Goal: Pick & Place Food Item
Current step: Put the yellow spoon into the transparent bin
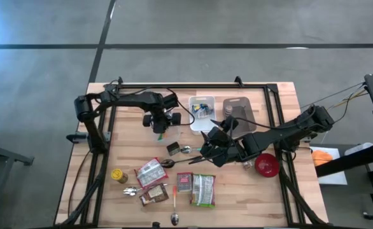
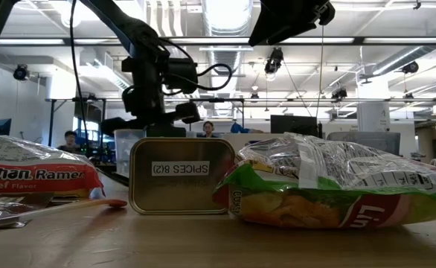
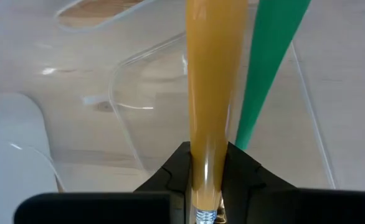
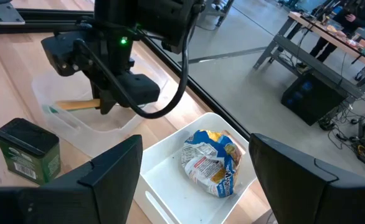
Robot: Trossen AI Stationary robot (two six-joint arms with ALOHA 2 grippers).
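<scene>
My left gripper [image 4: 105, 104] is shut on a long orange-yellow stick [image 3: 208, 81] with a green part [image 3: 271, 56] beside it. It hangs over a clear plastic tub [image 4: 83, 124] at the table's far left-centre [image 1: 160, 129]. My right gripper [image 4: 195, 180] stands open in the air near the table's middle [image 1: 212, 141], nothing between its fingers. Past it lies a white bin [image 4: 170, 149] with a crumpled food packet [image 4: 210, 163] inside. My left gripper pinches one end of the orange-yellow stick [image 3: 205, 163] between its two fingers. The fingers come from above, pointing down. The stick stands out about level from them [image 4: 76, 106], over the clear tub; whether it touches the tub I cannot tell.
A green tin [image 4: 27, 152] stands beside the clear tub. A grey tray [image 1: 237, 108] lies right of the white bin [image 1: 202, 106], a red bowl [image 1: 266, 165] under the right arm. Ramen packets [image 1: 151, 172], snack bags [image 1: 203, 189] and spoons [image 1: 174, 202] cover the near part.
</scene>
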